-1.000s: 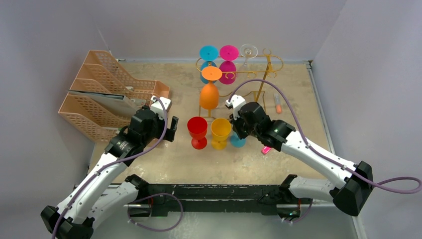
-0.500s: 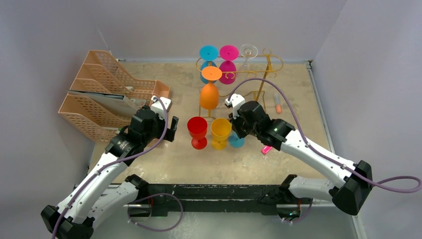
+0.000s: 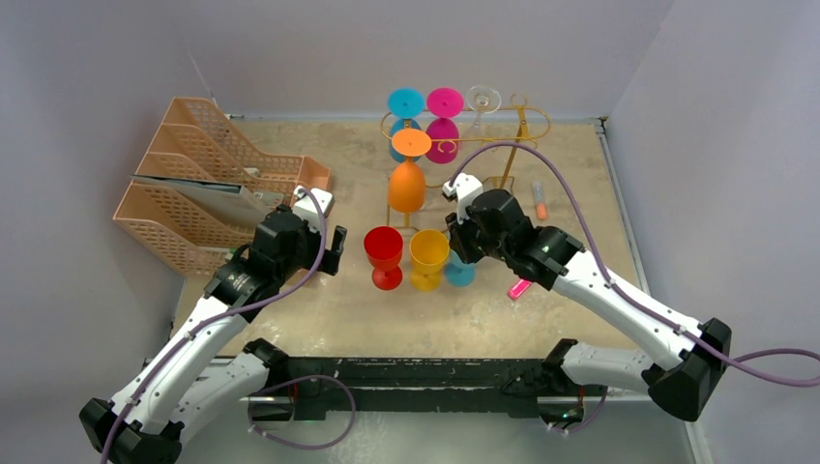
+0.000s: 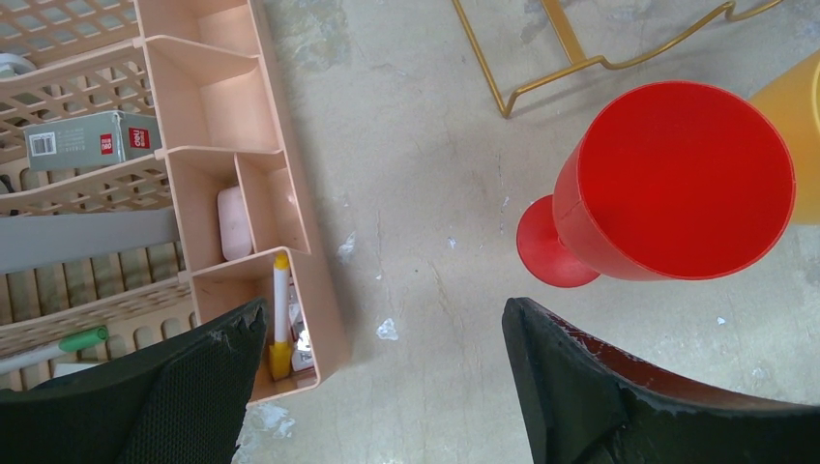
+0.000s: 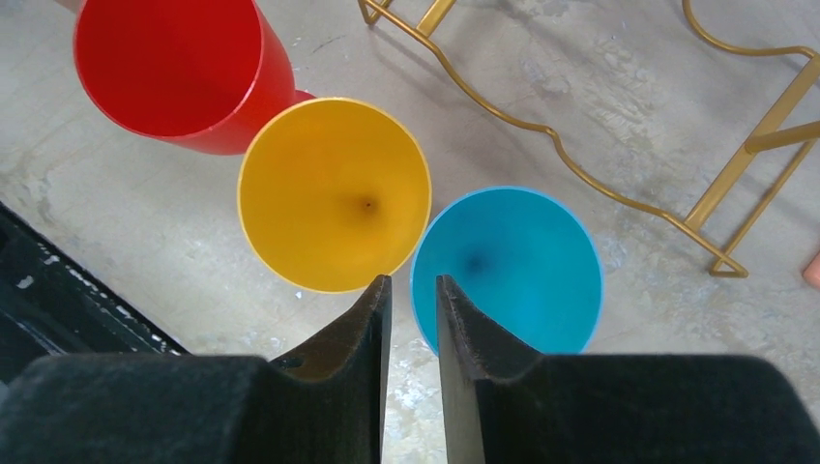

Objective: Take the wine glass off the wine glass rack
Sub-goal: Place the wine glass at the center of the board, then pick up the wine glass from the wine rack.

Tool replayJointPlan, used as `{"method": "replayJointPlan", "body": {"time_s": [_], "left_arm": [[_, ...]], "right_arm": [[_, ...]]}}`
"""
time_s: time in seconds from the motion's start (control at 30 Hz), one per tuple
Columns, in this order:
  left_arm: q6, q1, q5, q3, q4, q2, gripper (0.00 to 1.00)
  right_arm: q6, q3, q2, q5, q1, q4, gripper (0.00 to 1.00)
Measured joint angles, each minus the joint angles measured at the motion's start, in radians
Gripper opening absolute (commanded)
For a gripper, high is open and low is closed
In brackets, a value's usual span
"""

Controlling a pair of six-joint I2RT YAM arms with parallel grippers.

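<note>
Under my right hand [image 5: 413,290] stands the blue glass [image 5: 508,266], off the rack [image 5: 745,159] and on the surface [image 3: 319,309]. I count seven glasses in all. Four hang upside down from the rack's top hooks: orange [image 3: 407,187] nearest me, then cyan [image 3: 406,101], magenta [image 3: 445,101] and clear [image 3: 483,98] along the back. Three stand on the surface in a close row: red [image 3: 384,246], yellow [image 3: 428,251] and the blue one. I also see one rack, three peach trays [image 3: 193,193] at the left and two hands.

The blue glass sits right below the right hand's fingertips, its near rim lining up with the gap between them in the wrist view. That hand is narrow, the fingers a little apart, and I see nothing held in it. The glass points mouth up, foot down, its long axis vertical. Yellow is just beside it on the left and the rack's wavy rail runs behind it.

My left hand [image 4: 384,309] is wide and holds nothing. It hangs over bare surface, with the red glass just ahead and to its right.
</note>
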Motion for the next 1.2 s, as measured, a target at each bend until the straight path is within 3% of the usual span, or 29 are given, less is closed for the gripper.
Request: {"method": "replayJointPlan", "body": {"time_s": [0.1, 0.7, 1.2], "left_arm": [[0.000, 0.000, -0.002, 0.000, 0.000, -0.002, 0.88], [0.004, 0.000, -0.010, 0.000, -0.001, -0.003, 0.88], [0.004, 0.000, -0.024, 0.000, -0.001, -0.014, 0.90]], "right_arm": [[0.028, 0.030, 0.012, -0.003, 0.000, -0.024, 0.31], [0.101, 0.211, 0.199, -0.052, 0.029, -0.122, 0.28], [0.203, 0.335, 0.168, -0.023, 0.065, -0.123, 0.31]]}}
